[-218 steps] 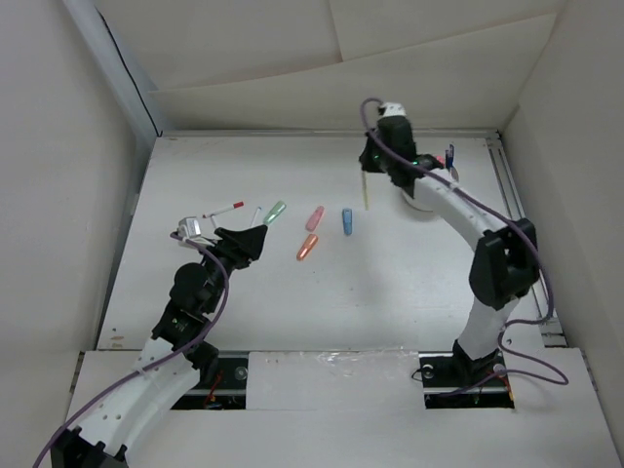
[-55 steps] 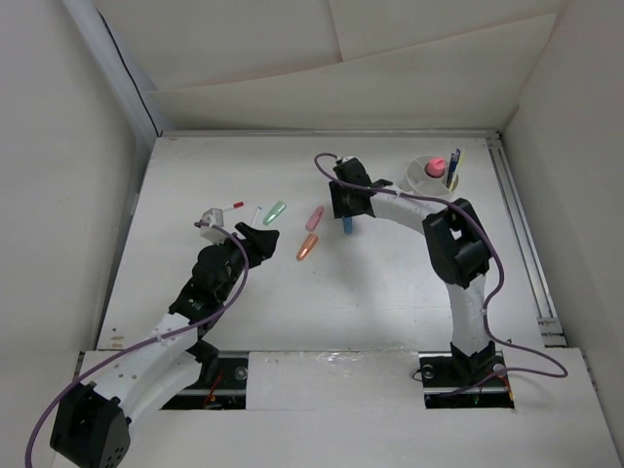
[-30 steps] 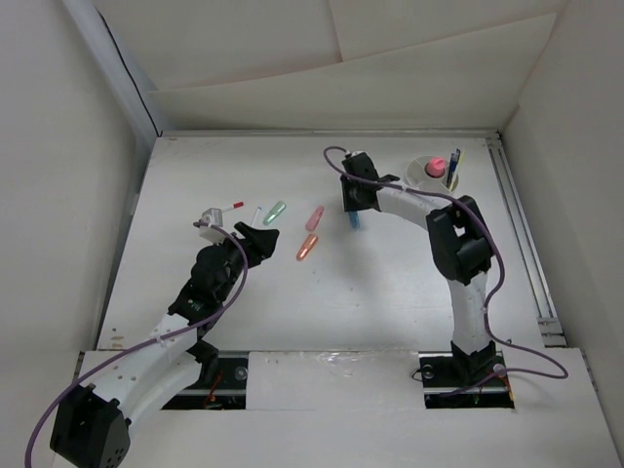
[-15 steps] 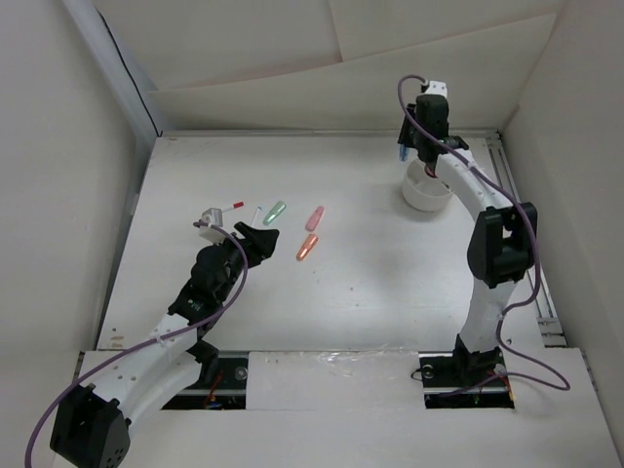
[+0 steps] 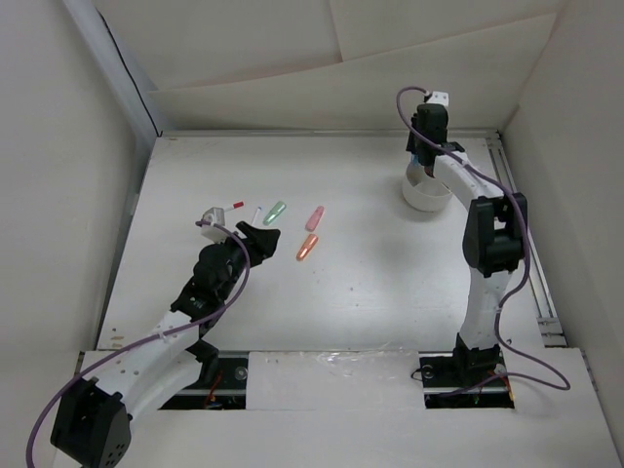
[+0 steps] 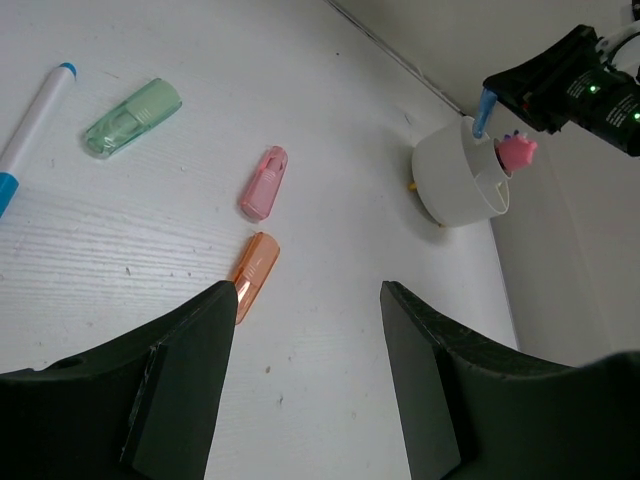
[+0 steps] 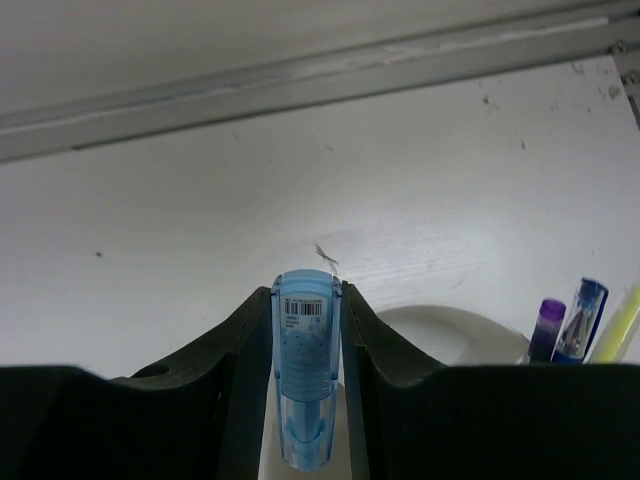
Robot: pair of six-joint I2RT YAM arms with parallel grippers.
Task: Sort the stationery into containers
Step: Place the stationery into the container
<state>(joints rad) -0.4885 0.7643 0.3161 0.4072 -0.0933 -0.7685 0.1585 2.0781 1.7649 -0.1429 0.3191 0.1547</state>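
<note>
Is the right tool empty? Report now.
No, the right tool is shut on the blue marker, which stands clamped between its fingers.

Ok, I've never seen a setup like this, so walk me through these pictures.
Two robot arms are bolted to a white table. One picture looks down from above; the other two come from a camera on each wrist. On the table lie a green marker, a pink marker, an orange marker and a white pen. The round white cup holds several pens. The right claw grips a blue marker over that cup; the left claw is open, empty.
</note>
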